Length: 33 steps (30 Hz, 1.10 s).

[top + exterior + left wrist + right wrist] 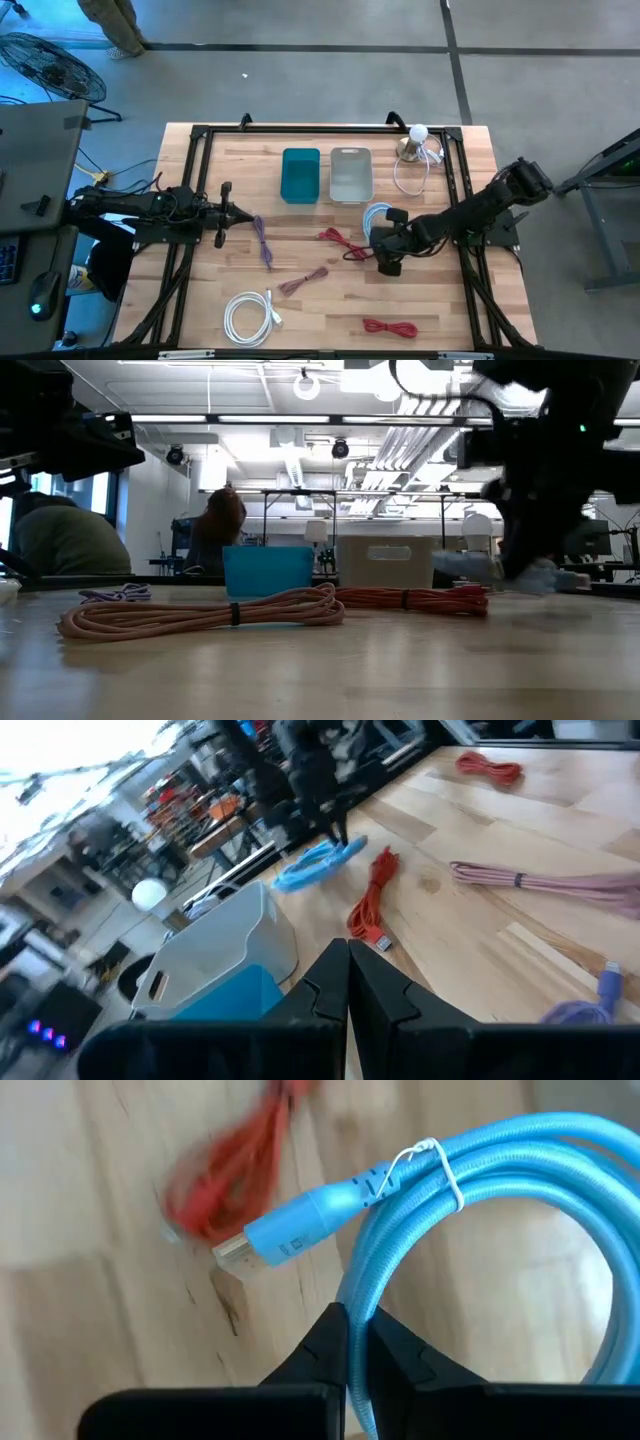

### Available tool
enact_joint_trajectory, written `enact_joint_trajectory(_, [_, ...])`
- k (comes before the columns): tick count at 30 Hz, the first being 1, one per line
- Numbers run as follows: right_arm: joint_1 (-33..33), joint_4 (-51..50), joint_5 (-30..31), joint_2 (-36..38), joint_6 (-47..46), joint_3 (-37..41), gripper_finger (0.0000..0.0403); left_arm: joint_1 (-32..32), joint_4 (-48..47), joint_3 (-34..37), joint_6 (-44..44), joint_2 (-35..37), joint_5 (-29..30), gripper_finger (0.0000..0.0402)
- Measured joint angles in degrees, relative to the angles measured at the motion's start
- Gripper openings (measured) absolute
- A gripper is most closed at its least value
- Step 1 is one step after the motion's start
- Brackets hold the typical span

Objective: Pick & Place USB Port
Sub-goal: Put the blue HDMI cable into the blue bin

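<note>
A coiled blue USB cable (480, 1190), bound with a white twist tie, has its plug (262, 1245) sticking out sideways; in the high view the blue USB cable (377, 214) lies right of centre. My right gripper (350, 1318) is shut on it; from above my right gripper (384, 233) sits just near of the coil. A teal bin (300, 174) and a grey bin (350, 174) stand side by side toward the far edge. My left gripper (243, 214) waits shut at the table's left, over the wood, touching nothing. My right gripper pinches the blue cable between its two fingers on a bundle of strands (362, 1295) at the coil's edge, a little way from the plug. The fingers come from above, slanting in from the table's right. In the left wrist view the coil (318, 866) hangs tilted under the fingers.
A red cable (338, 241) lies just left of my right gripper. Purple (263, 240), pink (302, 282), white (250, 314) and another red cable (390, 326) are spread over the near half. A white cable and a round lamp (416, 147) sit at the far right.
</note>
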<state>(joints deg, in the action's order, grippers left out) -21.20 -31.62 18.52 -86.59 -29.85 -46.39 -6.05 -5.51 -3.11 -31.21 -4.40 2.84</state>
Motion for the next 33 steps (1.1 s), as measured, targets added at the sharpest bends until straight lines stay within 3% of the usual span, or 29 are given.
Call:
enact_joint_trajectory(3, [-0.3,3.0,1.3,4.7,2.6,0.0,0.0010,0.0,1.7,0.1,3.3,0.0,4.0,0.0001])
enact_joint_trajectory(7, [-1.1,8.5,5.4,12.4,7.8,0.0,0.0010,0.0,3.1,0.3,3.4,-0.1,3.9,0.0005])
enact_joint_trajectory(12, [-2.2,16.5,7.3,18.6,16.2,0.0,0.0010,0.0,9.8,0.4,5.3,-2.8,1.4,0.0055])
enact_joint_trajectory(23, [-0.9,31.5,0.1,16.6,32.5,0.0,0.0010,0.0,30.2,-0.4,11.0,-17.6,0.7,0.0236])
enact_joint_trajectory(27, [0.6,34.7,-3.0,16.6,35.8,0.0,0.0010,0.0,32.3,-5.4,12.0,-24.7,-1.3,0.0262])
enact_joint_trajectory(33, [2.6,35.5,-7.2,16.6,36.3,0.0,0.0010,0.0,29.7,-15.4,10.1,-37.9,-4.9,0.0266])
